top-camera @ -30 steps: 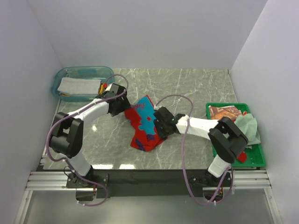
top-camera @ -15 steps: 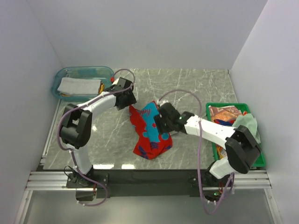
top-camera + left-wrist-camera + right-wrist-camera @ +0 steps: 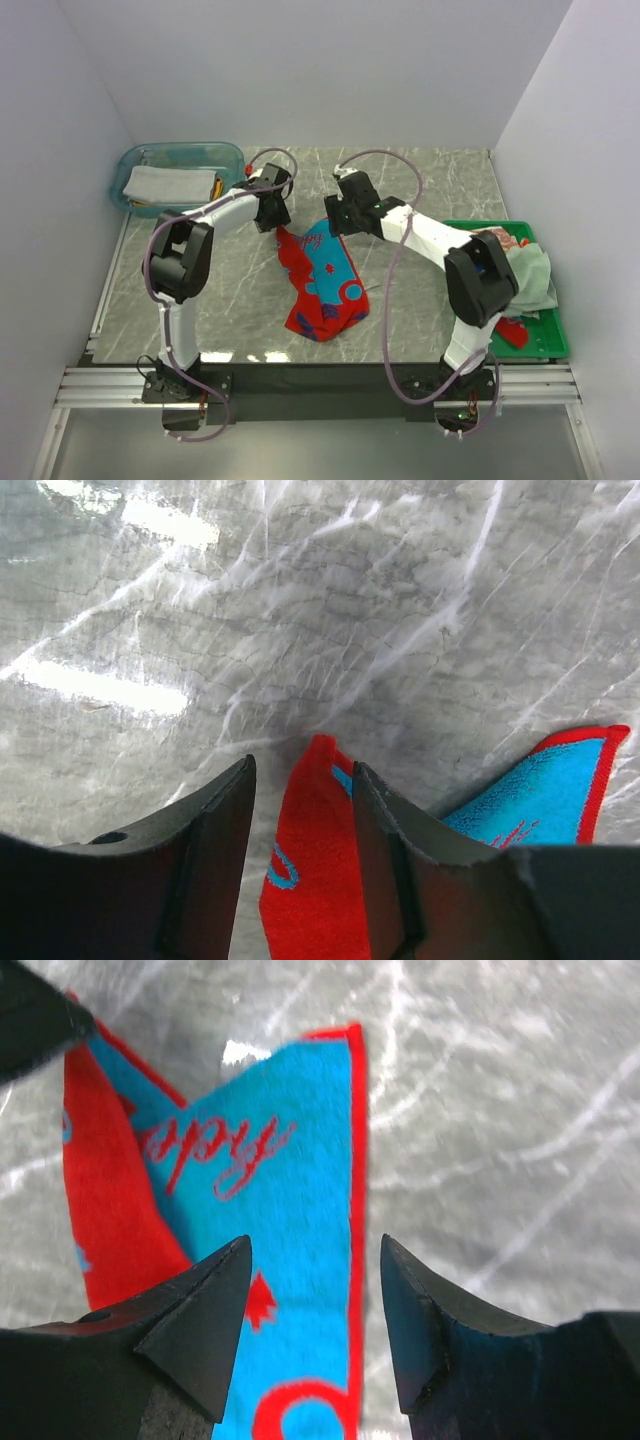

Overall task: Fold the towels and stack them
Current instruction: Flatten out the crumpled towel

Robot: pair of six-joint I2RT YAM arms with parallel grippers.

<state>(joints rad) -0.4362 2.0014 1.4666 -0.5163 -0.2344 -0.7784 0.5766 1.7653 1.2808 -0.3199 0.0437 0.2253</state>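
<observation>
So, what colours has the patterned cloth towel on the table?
The towel is red and turquoise; right wrist view.

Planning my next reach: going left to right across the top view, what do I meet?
Teal tub → left end effector → right end effector → green crate. The red-and-blue towel overlaps both end effectors, so left out.

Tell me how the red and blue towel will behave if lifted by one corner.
The red and blue towel is probably floppy: it lies rumpled, its near end bunched, so it would likely drape and hang. It looks thin and light; pushed, it may wrinkle on the table rather than slide.
</observation>
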